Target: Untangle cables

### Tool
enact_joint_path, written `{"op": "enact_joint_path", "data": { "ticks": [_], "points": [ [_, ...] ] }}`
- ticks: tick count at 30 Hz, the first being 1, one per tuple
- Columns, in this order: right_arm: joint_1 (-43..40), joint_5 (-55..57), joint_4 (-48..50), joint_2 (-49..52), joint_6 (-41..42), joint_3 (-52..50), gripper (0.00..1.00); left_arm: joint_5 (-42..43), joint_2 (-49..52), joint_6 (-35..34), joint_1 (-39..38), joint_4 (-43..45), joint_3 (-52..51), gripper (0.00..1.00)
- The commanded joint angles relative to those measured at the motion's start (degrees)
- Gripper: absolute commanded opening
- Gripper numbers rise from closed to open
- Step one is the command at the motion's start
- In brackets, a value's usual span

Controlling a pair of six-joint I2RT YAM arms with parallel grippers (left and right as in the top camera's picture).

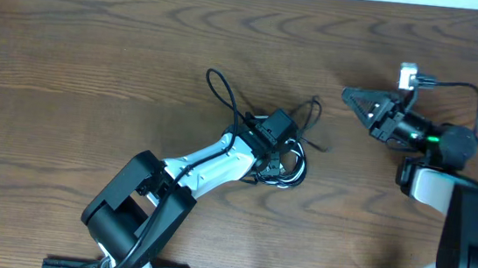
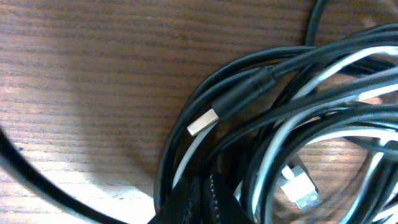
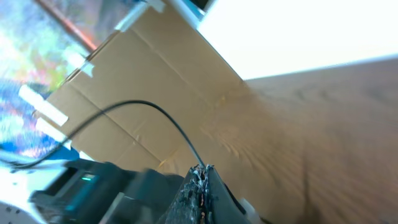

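The cables [image 1: 295,168] lie in a tangled bundle at mid-table, with thin ends toward the upper right. In the left wrist view black strands [image 2: 283,112] and a white strand [image 2: 339,67] coil together, with a black plug with a metal tip [image 2: 205,122] and a white plug [image 2: 301,190] showing. My left gripper [image 1: 283,160] sits in the bundle, and its fingers [image 2: 209,194] are shut on the strands. My right gripper [image 1: 349,94] is shut and empty, raised to the right of the bundle, and it also shows in the right wrist view [image 3: 202,169].
Bare wooden tabletop [image 1: 97,59] surrounds the bundle. A cardboard wall [image 3: 161,74] stands beyond the table in the right wrist view. The right arm's own camera wire [image 1: 463,85] loops above its wrist.
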Motion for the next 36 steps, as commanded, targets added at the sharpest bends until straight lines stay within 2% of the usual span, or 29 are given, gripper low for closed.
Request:
{"op": "enact_joint_path", "data": {
  "ticks": [1,5,9,12,14,18,19,22,27,31,36],
  "points": [
    [0.1,-0.5,0.6,-3.4,0.5,0.5,0.01,-2.1,4.0,-0.5,0.6,-2.0,-3.8,0.08],
    [0.1,-0.5,-3.2,-5.1,0.2,0.5,0.01,-2.1,4.0,-0.5,0.6,-2.0,-3.8,0.08],
    [0.1,-0.5,-12.9,-5.0,-4.4,0.5,0.02,-2.1,3.2,1.4,0.6,-2.1,-3.7,0.08],
    [0.1,0.5,-23.6,-5.0,-11.9,0.5,0.14,-2.2,-0.7,7.0,0.7,-2.8,-2.3,0.08],
    [0.1,2.3,-30.5,-5.0,-15.8,0.5,0.23,-2.1,-4.0,7.5,0.7,-3.5,-1.5,0.1],
    [0.3,4.3,-43.7,-5.0,-21.5,0.5,0.26,-1.9,-11.7,7.5,0.7,-5.2,-0.7,0.17],
    [0.7,4.3,-49.5,-5.0,-23.9,0.5,0.27,-2.0,-14.3,7.5,0.7,-6.0,-0.7,0.23],
    [2.7,6.8,-60.4,-5.0,-28.8,0.5,0.27,-2.0,-17.8,7.5,0.7,-7.0,-0.7,0.24],
    [7.6,20.5,-80.3,-5.0,-32.9,0.5,0.26,0.0,-19.7,7.1,0.7,-7.6,-0.8,0.24],
    [11.1,28.4,-88.8,-5.0,-33.1,0.5,0.21,0.9,-18.4,4.9,0.4,-7.7,-0.9,0.25],
    [14.5,31.3,-94.0,-5.0,-35.2,0.4,0.23,2.6,-16.3,3.7,-0.5,-7.6,-0.9,0.24]
  ]
}}
